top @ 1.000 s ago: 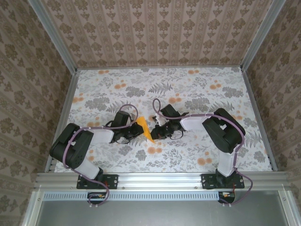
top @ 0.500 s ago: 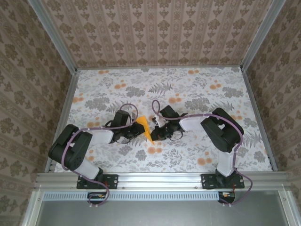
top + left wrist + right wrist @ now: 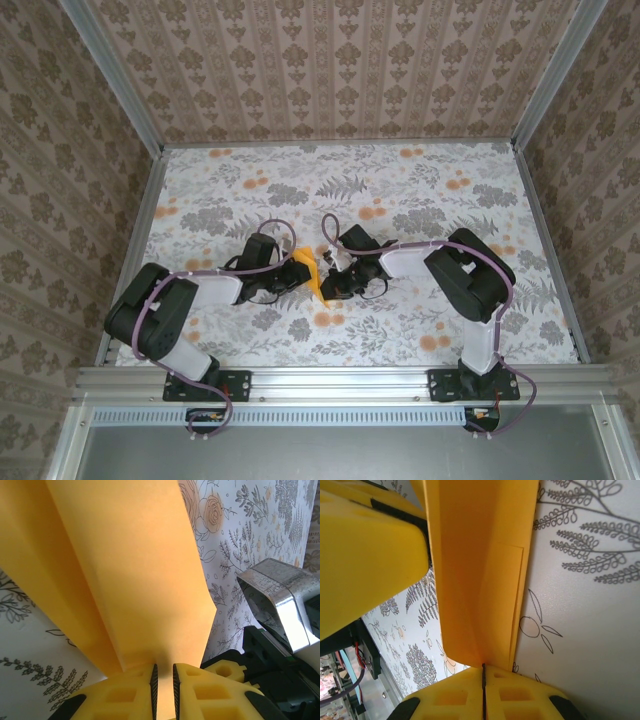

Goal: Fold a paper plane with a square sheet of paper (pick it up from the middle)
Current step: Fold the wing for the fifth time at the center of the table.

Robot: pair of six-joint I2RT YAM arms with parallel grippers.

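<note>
Near the middle of the worktop, a little toward its near edge, the thin bright orange-yellow paper sheet [image 3: 309, 272] is lifted off the surface, already doubled into layers with a long crease along it. From the left wrist view it rises as a broad folded panel with one blunt corner pointing toward the right side. From the right wrist view a smaller rectangular flap lies flat against the larger layer.

The left hand [image 3: 163, 682] has its yellow foam pads drawn nearly together. The lower edge of the sheet runs down into the thin slit between them, so it looks clamped on the paper. The right hand [image 3: 483, 687] has its pads pressed tight together with the sheet's edge entering the seam, clamped as well. The two hands face each other across the sheet, the left on its left side and the right on its right, close enough that one of the left hand's pads [image 3: 370, 555] sits just beside the paper in the right wrist view.

With both hands gripping one thin sheet, pulling apart or twisting unevenly would likely tear it or skew the crease. Each grip takes only a narrow margin of paper, so a sideways tug could slide the sheet out. The flap could also spring open. The white floral-printed worktop [image 3: 420, 190] lies just beneath.
</note>
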